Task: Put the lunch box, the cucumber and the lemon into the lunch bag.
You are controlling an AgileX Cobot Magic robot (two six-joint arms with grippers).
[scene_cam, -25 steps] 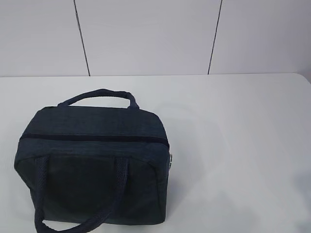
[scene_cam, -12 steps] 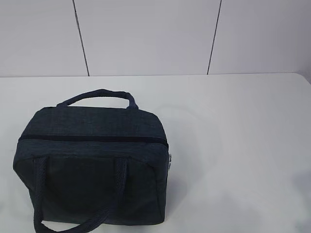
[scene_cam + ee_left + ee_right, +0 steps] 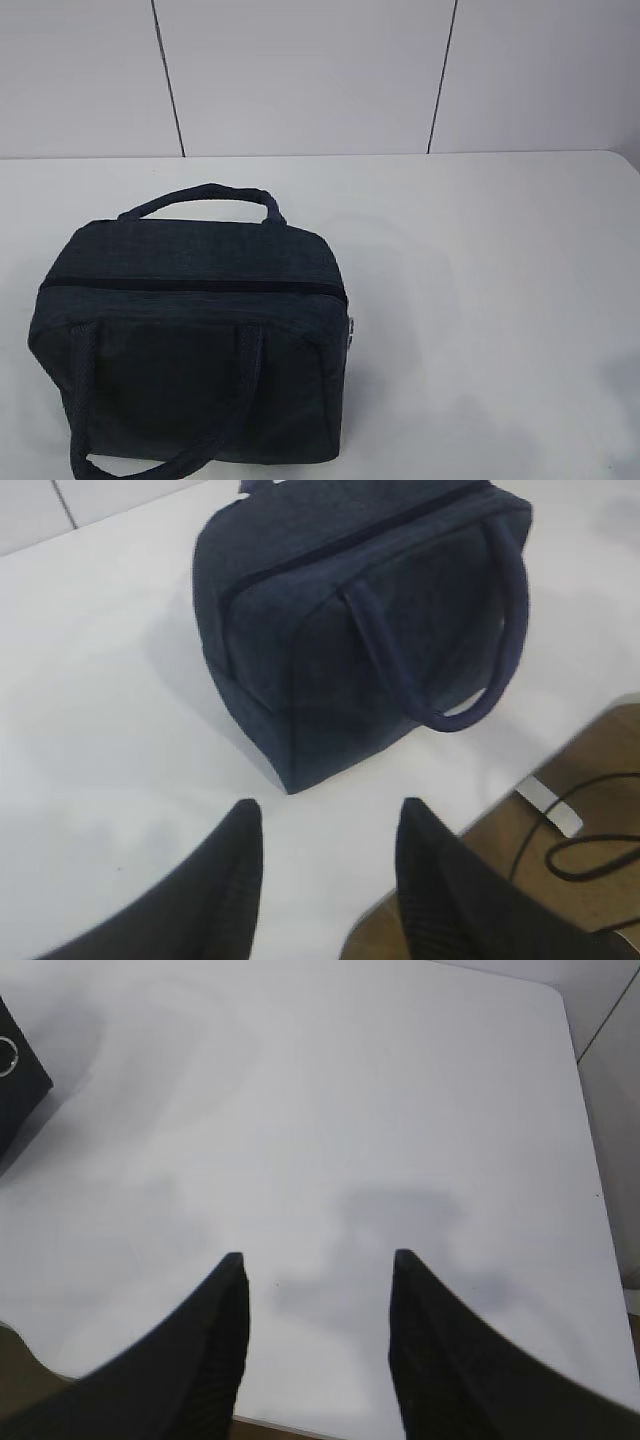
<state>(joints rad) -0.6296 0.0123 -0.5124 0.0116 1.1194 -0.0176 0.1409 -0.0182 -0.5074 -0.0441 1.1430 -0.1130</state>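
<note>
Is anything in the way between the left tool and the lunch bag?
Nothing visible. Only bare white table lies between the open left tool and the lunch bag. The bag's top zipper looks closed, though, so nothing could go inside yet.

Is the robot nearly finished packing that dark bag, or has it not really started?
It looks finished or nearly so, though that is a guess. The lunch bag stands zipped shut on the table, and no lunch box, cucumber or lemon shows in any view; whether they are inside is hidden. Nothing is in hand: the left gripper and right gripper are open and empty, off the bag.
</note>
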